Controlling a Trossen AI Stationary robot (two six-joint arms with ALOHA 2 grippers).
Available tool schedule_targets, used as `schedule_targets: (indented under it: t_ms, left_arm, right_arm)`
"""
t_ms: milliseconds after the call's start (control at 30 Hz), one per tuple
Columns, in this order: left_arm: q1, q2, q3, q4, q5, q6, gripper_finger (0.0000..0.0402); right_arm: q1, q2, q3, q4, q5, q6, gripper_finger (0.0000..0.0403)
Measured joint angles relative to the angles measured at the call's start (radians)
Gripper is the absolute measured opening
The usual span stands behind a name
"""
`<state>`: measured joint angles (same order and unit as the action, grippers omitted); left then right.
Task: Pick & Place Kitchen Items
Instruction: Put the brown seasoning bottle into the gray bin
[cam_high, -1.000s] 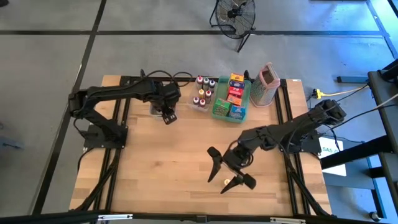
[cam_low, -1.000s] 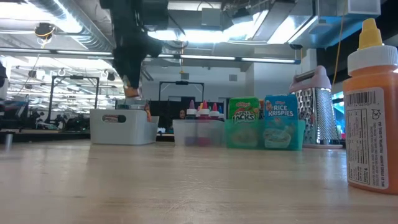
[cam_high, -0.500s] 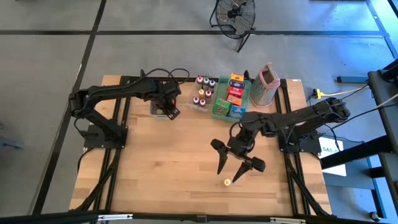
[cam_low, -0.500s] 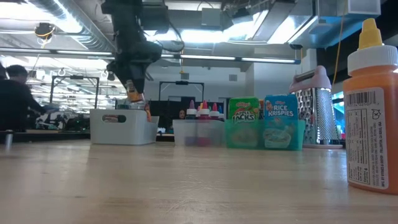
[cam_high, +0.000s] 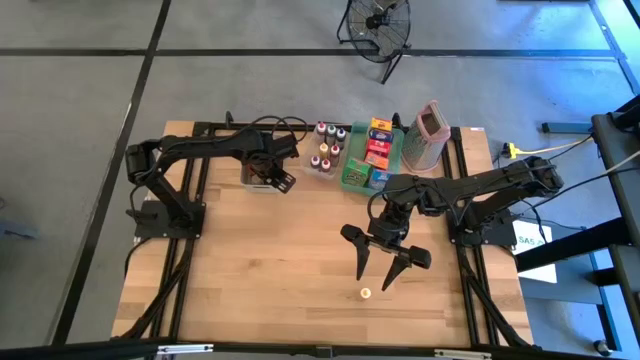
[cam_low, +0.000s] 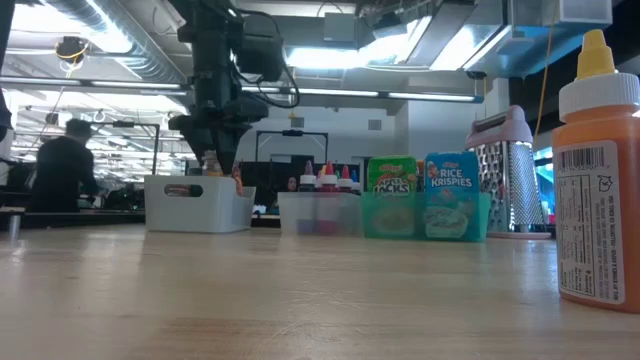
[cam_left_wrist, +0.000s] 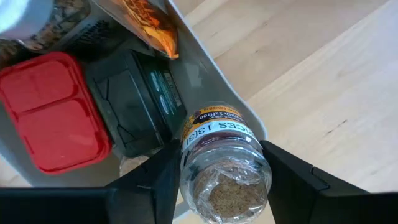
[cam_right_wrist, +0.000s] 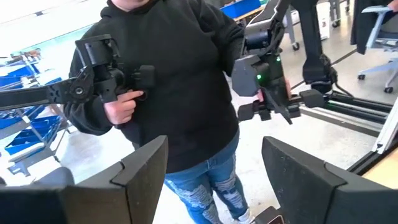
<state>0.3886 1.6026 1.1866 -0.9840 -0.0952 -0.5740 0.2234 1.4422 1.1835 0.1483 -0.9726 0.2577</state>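
Spice jar clamped between the fingers of the left gripper, hanging over the open white bin near the desk's far edge, toward its left side. Inside that bin: red lidded container, dark box, orange packet. Right gripper spread wide and holding nothing, poised above the desk right of its middle. Small orange bottle upright just beyond those fingers, close to the near edge. Along the far edge: clear bin of tiny bottles, green tray of food boxes, pinkish grater. Person in a dark hoodie in the room beyond, hands on control handles.
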Motion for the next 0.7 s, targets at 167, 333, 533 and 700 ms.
schedule_targets:
  t_ms: [167, 333, 533, 700]
  left_arm:
    - [0.006, 0.036, 0.0, -0.001, 0.0, -0.024, 0.0185]
    - [0.007, 0.074, 0.0, 0.005, 0.0, -0.01, 0.0185]
    - [0.008, 0.089, 0.0, 0.02, 0.04, -0.008, 0.0185]
    - [0.012, 0.089, 0.0, 0.038, 0.05, -0.014, 0.0227]
  right_arm:
    - [-0.011, -0.009, 0.0, -0.029, -0.012, -0.005, 0.0263]
    - [-0.016, -0.029, 0.0, -0.071, -0.02, -0.03, 0.0263]
    - [-0.026, -0.038, 0.0, -0.11, -0.023, -0.064, 0.0263]
    - [-0.033, -0.038, 0.0, -0.135, -0.035, -0.084, 0.0263]
